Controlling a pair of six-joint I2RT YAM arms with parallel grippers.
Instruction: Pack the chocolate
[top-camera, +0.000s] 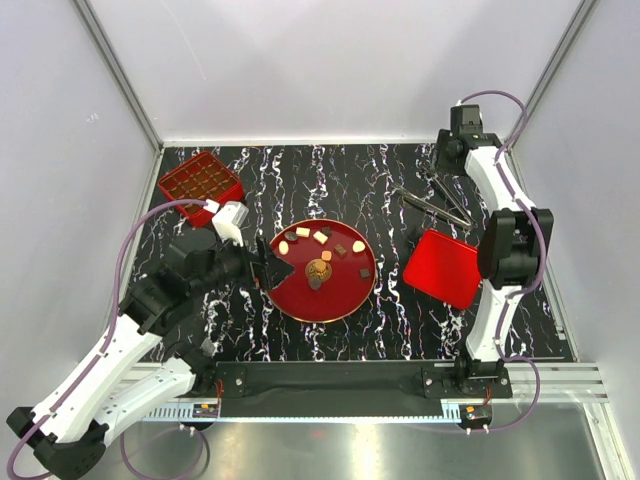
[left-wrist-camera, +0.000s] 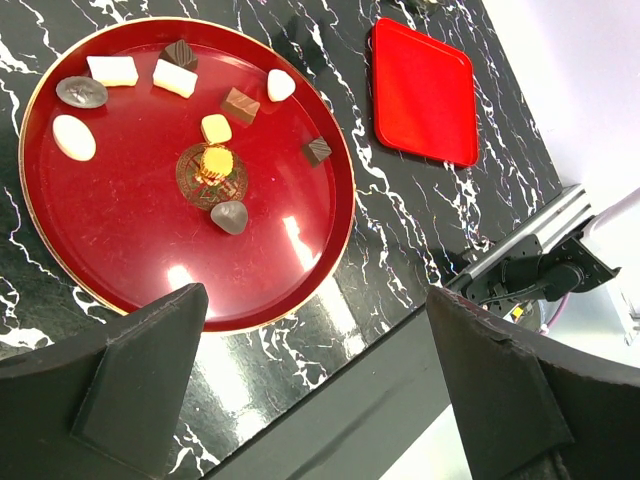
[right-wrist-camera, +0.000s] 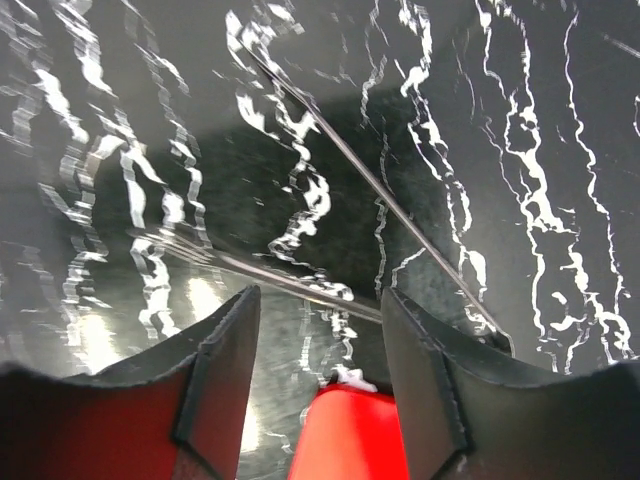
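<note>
Lying loose on a red plate (top-camera: 330, 300) at the middle of the counter (top-camera: 300, 175), the chocolate (top-camera: 320, 238) is being shown from above as small dark, tan and cream pieces, most of them on the plate's far half. A red box (top-camera: 200, 180) with compartments is being carried by the counter at far left, a flat red tray (top-camera: 443, 265) just right of the plate, and tongs (top-camera: 432, 205) beyond the tray. The left tool (top-camera: 278, 266) is being held at the plate's left rim.

From the left wrist, the chocolate (left-wrist-camera: 175, 78) is being seen spread over the plate (left-wrist-camera: 130, 240), with one yellow piece on the gold emblem (left-wrist-camera: 190, 185). The left tool (left-wrist-camera: 320, 390) is being held wide open over the near rim, and nothing is being gripped. The tray (left-wrist-camera: 425, 90) is lying apart from the plate.

From the right wrist, blurred, the right tool (right-wrist-camera: 318, 300) is being held low over the counter (right-wrist-camera: 560, 150), its fingers (right-wrist-camera: 225, 370) partly apart. The tongs (right-wrist-camera: 400, 215) are lying just past the tips, and nothing is being seen clamped. Tips and tongs are not touching.
</note>
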